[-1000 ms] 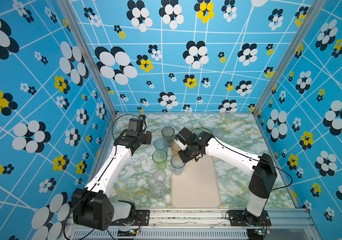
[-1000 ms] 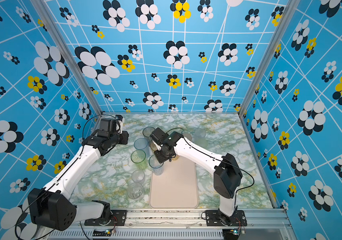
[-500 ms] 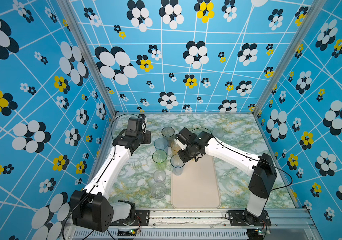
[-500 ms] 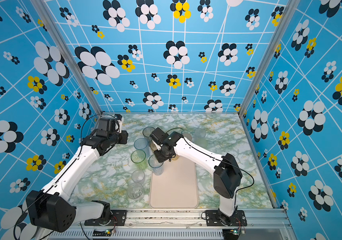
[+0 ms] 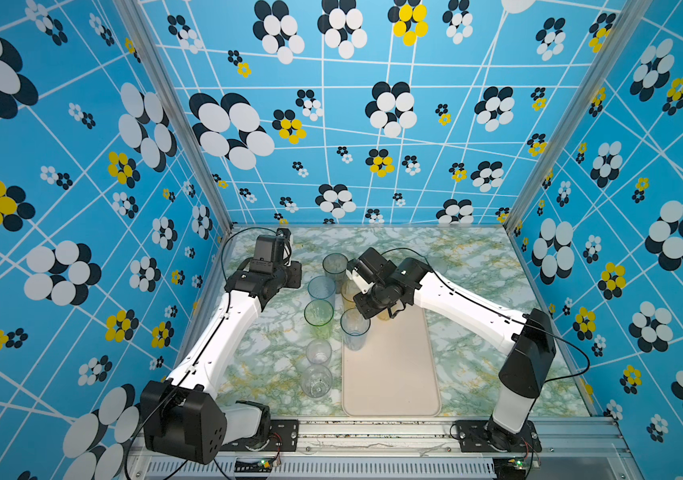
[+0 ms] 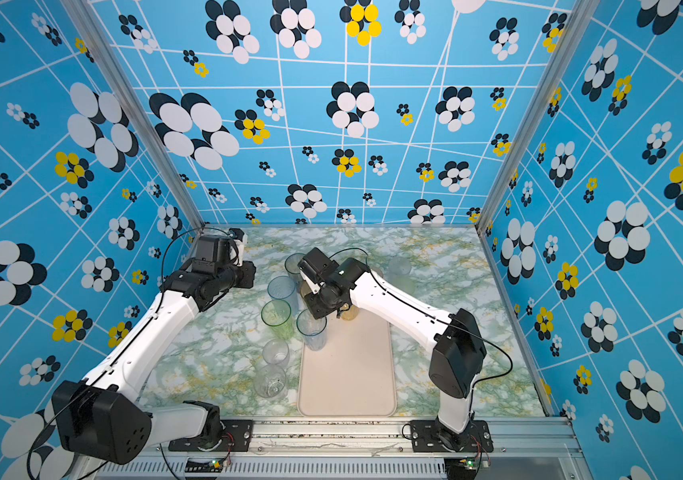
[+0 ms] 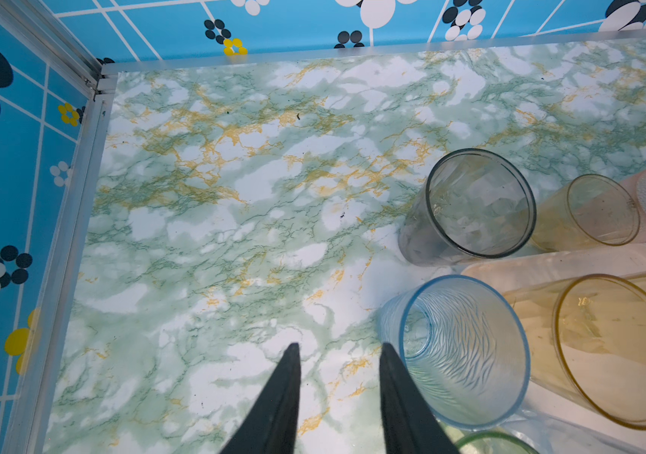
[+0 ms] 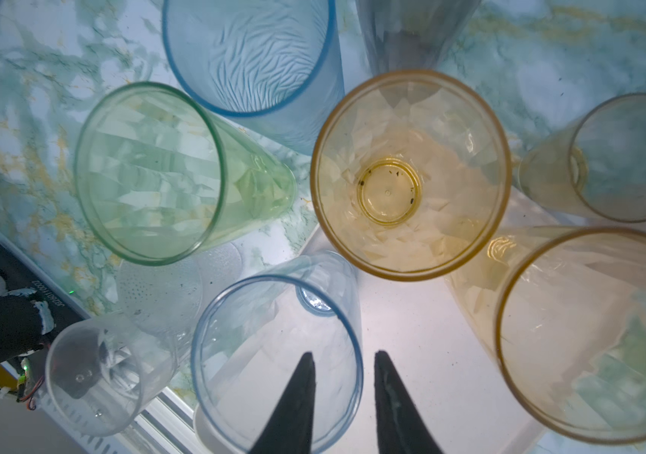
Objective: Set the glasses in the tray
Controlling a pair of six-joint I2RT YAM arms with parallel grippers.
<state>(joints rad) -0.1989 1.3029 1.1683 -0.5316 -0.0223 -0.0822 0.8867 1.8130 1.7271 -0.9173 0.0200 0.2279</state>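
1. The left gripper (image 7: 340, 353) hangs over bare table (image 7: 215, 236) beside the ribbed blue glass (image 7: 467, 353). Its jaws are parted and empty. It is best kept out of the way there.
2. Left of the tray (image 5: 391, 374), the grey glass (image 5: 335, 264), the ribbed blue, the green glass (image 5: 318, 316) and two clear glasses (image 5: 318, 353) stand in a tight row. They block any sideways exit.
3. The pale blue glass (image 5: 355, 336) stands upright at the tray's left edge.
4. The right gripper (image 8: 341, 357) has its jaws apart just above that rim, pinching nothing. I would open wider and rise straight up, so that no finger tips the glass.
5. The amber glasses (image 8: 408, 173) crowd the right side, so drift that way should be avoided.
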